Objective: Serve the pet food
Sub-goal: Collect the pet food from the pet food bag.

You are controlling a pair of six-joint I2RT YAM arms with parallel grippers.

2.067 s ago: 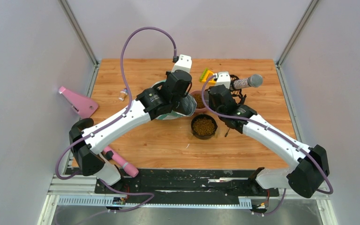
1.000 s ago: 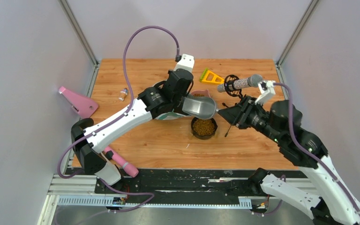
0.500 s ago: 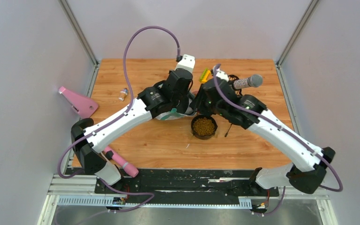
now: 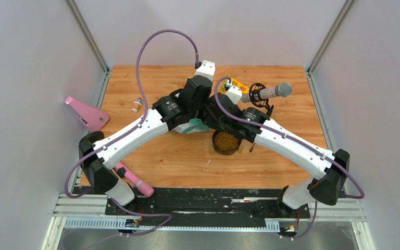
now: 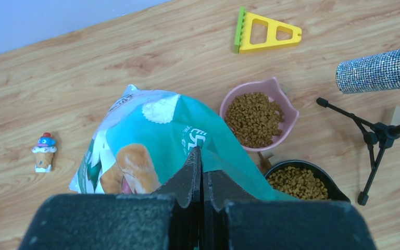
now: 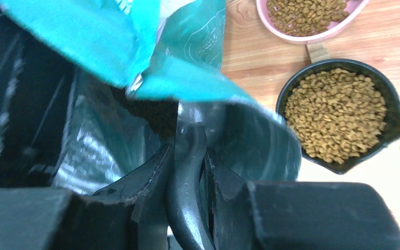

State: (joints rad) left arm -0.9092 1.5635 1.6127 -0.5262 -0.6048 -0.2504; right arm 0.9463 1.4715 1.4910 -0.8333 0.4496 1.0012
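Gripping, left: left gripper (image 5: 201, 166) has its fingers pressed together, pinching the top edge of the bag (image 5: 161, 127). Only the left wrist view shows this.
Gripping, right: right gripper (image 6: 187, 154) is clamped on the dark handle of the scoop (image 6: 183, 198), which reaches into the bag's open mouth. Only the right wrist view shows this.
Top view: both wrists crowd over the bag at mid-bench (image 4: 177, 156), hiding the fingers and scoop.
Pet food: pet food (image 6: 336, 114) is small brown dry pellets. It fills the black bowl (image 6: 393, 101), which sits on the near-edge side of the pink bowl (image 5: 274, 86), also filled. More shows dark inside the bag's mouth.
Left wrist extras: yellow triangle (image 5: 265, 34) toward the far edge, microphone (image 5: 377, 70) on its stand, and a small figurine (image 5: 44, 151) beside the bag.
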